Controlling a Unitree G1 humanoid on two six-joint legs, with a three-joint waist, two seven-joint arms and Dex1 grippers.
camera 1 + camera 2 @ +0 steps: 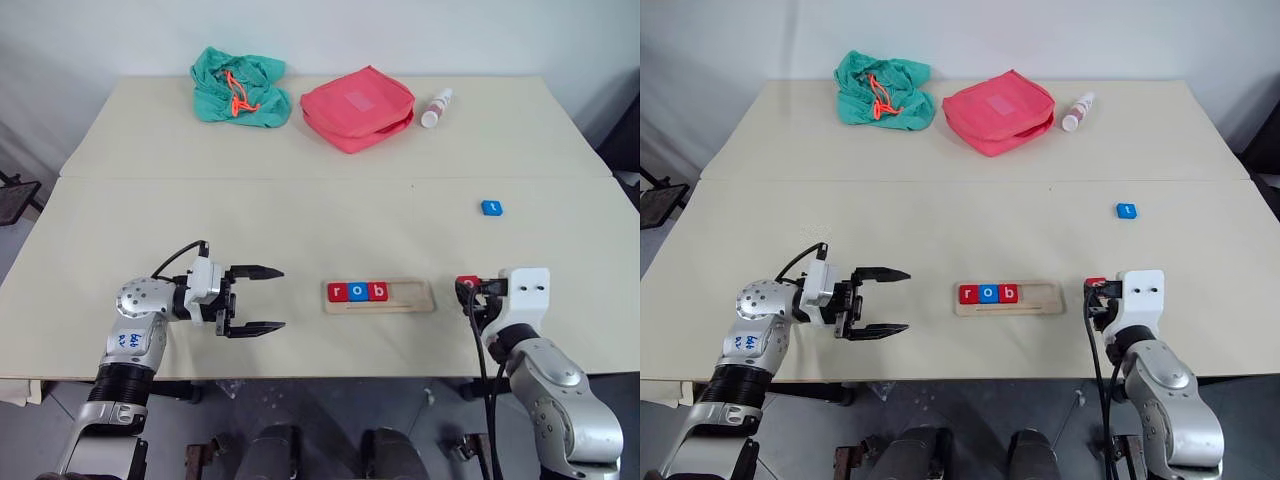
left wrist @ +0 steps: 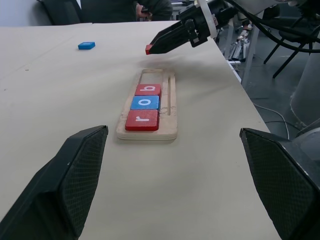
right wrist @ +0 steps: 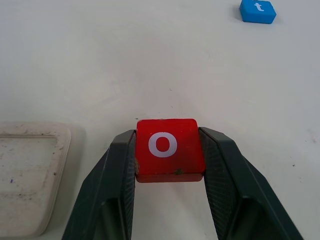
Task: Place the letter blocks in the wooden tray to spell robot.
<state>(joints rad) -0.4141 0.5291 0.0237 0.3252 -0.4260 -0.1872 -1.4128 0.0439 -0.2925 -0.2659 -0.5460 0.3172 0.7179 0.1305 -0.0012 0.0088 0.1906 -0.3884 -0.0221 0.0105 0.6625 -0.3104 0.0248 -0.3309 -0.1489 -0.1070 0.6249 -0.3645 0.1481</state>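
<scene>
My right gripper (image 3: 167,165) pinched the red "o" block (image 3: 169,148) by its two side faces, letter up and readable, with the block carried just off the right end of the tray (image 1: 412,296). My left gripper (image 1: 262,299) was spread wide and empty, hovering over the table (image 1: 300,220) well left of the tray, pointing toward it.

The tray slot held red "r" (image 1: 337,291), blue "o" (image 1: 357,291) and red "b" (image 1: 377,291), packed touching from the left end. The two right-hand spaces were bare. The blue "t" block (image 1: 491,208) lay loose on the table, well apart from the tray, up and to the right of it.

Step in hand, as I judged it: seat the red "o" in the fourth space.
- Come in from the right, low, keeping the block level and the letter upright the same way as r-o-b.
- Line it up with the slot's long walls first, then slide or lower it until it's flush against "b". A gap there would eat into the space for "t".
- My fingers straddled the sides, so the inner finger needed room next to "b". Probably set it down slightly right and nudge left.
- Release only once it's flat, and don't shove the tray, which looked free to slide.

Hard to make out:
- How high the block sat above the table. I couldn't tell.
- Slot depth, and the thin groove along the tray's near edge, whose purpose was unclear.
- The right wrist view cut off all but one corner of the tray (image 3: 30,175).
</scene>
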